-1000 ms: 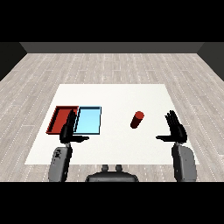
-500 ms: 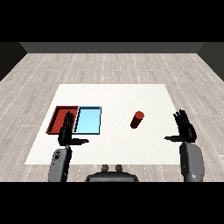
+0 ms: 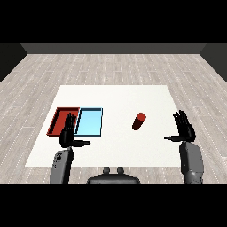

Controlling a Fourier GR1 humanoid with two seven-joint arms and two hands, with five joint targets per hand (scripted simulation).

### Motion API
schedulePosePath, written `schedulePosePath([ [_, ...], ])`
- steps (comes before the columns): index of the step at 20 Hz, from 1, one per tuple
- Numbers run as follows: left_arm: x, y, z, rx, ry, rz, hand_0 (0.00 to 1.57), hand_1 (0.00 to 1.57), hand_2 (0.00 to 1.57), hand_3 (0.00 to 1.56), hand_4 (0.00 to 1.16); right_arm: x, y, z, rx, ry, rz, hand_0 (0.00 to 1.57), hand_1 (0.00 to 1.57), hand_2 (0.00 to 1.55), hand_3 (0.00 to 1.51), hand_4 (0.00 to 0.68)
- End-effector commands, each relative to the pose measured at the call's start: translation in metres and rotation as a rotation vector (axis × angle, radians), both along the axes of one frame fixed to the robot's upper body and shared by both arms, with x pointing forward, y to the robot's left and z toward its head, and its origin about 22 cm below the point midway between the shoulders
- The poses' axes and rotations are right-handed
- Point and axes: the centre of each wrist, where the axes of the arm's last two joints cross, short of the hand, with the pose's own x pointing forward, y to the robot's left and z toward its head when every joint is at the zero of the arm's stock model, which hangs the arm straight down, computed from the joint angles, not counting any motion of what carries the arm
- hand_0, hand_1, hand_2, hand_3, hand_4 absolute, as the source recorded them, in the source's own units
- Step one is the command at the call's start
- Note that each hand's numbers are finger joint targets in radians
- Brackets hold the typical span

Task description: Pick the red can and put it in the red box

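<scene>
The red can (image 3: 139,121) stands upright on the white table (image 3: 115,99), right of centre. My right hand (image 3: 184,128) is open, fingers straight and thumb out, well to the right of the can and apart from it. The red tray (image 3: 63,119) lies at the left of the table, with the light blue tray (image 3: 90,121) touching its right side. My left hand (image 3: 68,134) is open over the near edge of the red tray, hiding part of it. Neither hand holds anything.
Both trays hold nothing that I can see. Bare white table surface lies between the light blue tray and the can. Beyond the table's edges is grey plank floor (image 3: 115,66).
My right hand has drifted rightward, away from the can. The left hand, the can and the trays are where they were.
</scene>
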Motion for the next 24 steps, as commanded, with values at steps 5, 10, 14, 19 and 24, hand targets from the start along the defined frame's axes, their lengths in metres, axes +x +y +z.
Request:
schedulePosePath([
  [5, 0.006, 0.003, -0.018, -0.011, -0.003, 0.022, 0.0, 0.0, 0.0, 0.0, 0.0, 0.018, 0.012, -0.002, -0.021, 0.016, 0.021, 0.0, 0.0, 0.0, 0.0, 0.0],
  [10, -0.004, 0.004, 0.0, -0.019, -0.004, 0.026, 0.0, 0.0, 0.0, 0.0, 0.0, 0.044, 0.024, -0.005, 0.004, 0.073, 0.045, 0.0, 0.0, 0.0, 0.0, 0.0],
  [14, 0.011, 0.001, 0.0, -0.026, -0.005, 0.023, 0.0, 0.0, 0.0, 0.0, 0.0, 0.05, 0.042, -0.012, 0.031, 0.082, 0.03, 0.0, 0.0, 0.0, 0.0, 0.0],
  [19, 0.003, -0.003, 0.015, -0.024, -0.016, 0.017, 0.0, 0.0, 0.0, 0.0, 0.0, 0.054, 0.048, -0.026, 0.1, 0.117, 0.068, 0.0, 0.0, 0.0, 0.0, 0.0],
  [24, -0.007, -0.011, -0.006, -0.031, -0.005, 0.038, 0.0, 0.0, 0.0, 0.0, 0.0, 0.049, 0.073, -0.034, 0.126, 0.14, 0.088, 0.0, 0.0, 0.0, 0.0, 0.0],
])
